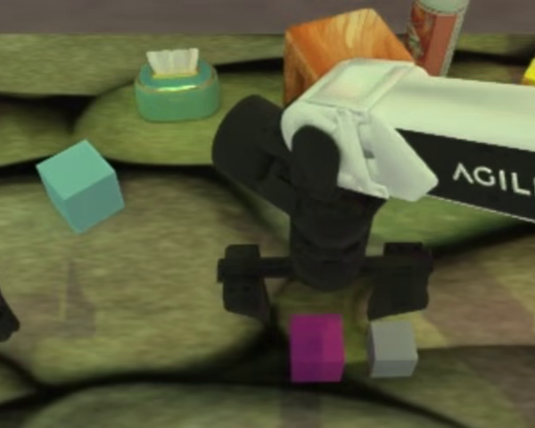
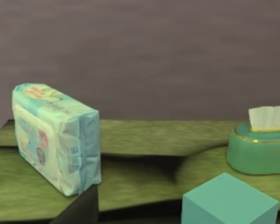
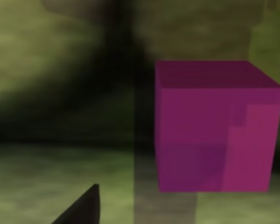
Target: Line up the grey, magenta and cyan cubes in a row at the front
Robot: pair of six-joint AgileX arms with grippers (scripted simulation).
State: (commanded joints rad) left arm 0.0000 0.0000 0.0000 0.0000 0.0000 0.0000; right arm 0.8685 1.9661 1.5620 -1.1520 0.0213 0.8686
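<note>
Top view showed the right gripper (image 1: 325,299) with jaws wide just behind the magenta cube (image 1: 316,346), which sat beside the grey cube (image 1: 392,348) at the worktop's front, seemingly placed; the cyan cube (image 1: 80,185) lay well apart.

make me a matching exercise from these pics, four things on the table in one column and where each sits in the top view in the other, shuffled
Things:
1. cyan cube
2. magenta cube
3. grey cube
4. tissue box

Places in the top view:
A. front, just right of another cube
B. left side, alone, set at an angle
C. rear, left of the orange block
D. front, just below the right gripper

Pairs: 1-B, 2-D, 3-A, 4-C
</note>
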